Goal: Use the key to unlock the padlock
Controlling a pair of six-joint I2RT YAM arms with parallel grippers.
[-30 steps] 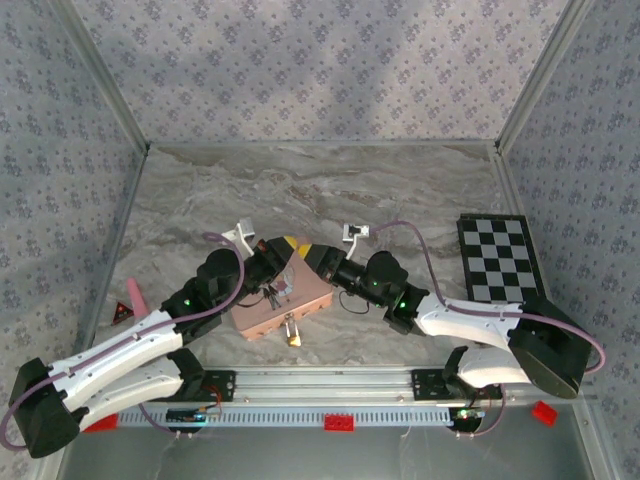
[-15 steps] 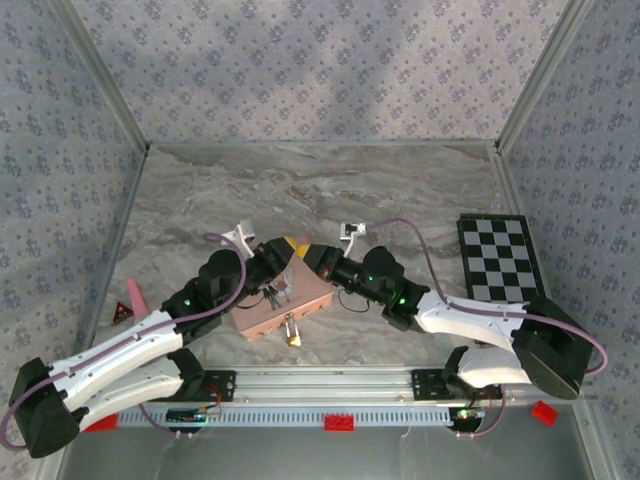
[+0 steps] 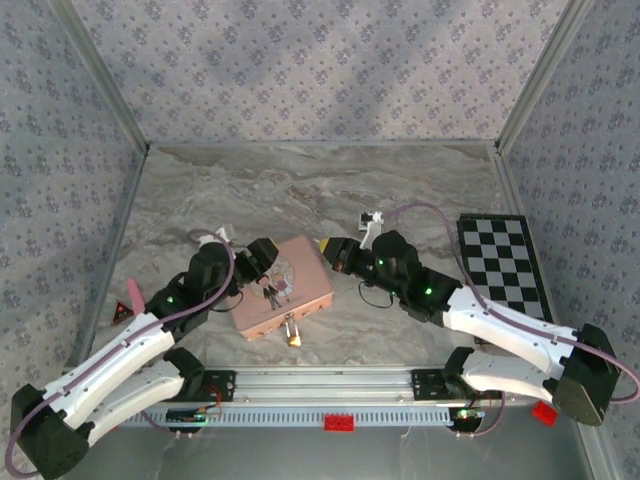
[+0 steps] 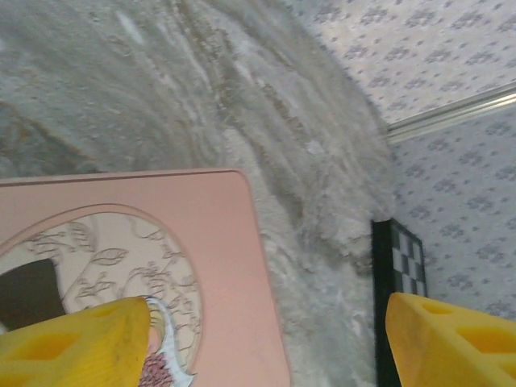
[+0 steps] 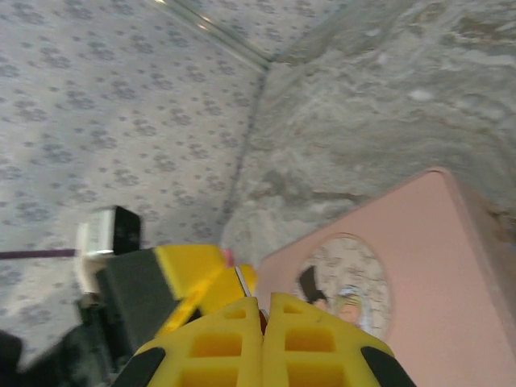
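My left jaws stand wide at the pink box (image 4: 234, 242); my right jaws are pressed together. The padlock (image 3: 292, 336) sits at its near edge.

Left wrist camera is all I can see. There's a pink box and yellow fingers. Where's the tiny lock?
Observer: The padlock sits at the pink box's near edge, on the side facing the arm bases.
Operator: And where's the key?
Observer: The thin metal piece that looks like the key is in the other arm's closed fingertips.
Operator: What's the other arm doing?
Observer: The right gripper is shut, by the box's far right corner.
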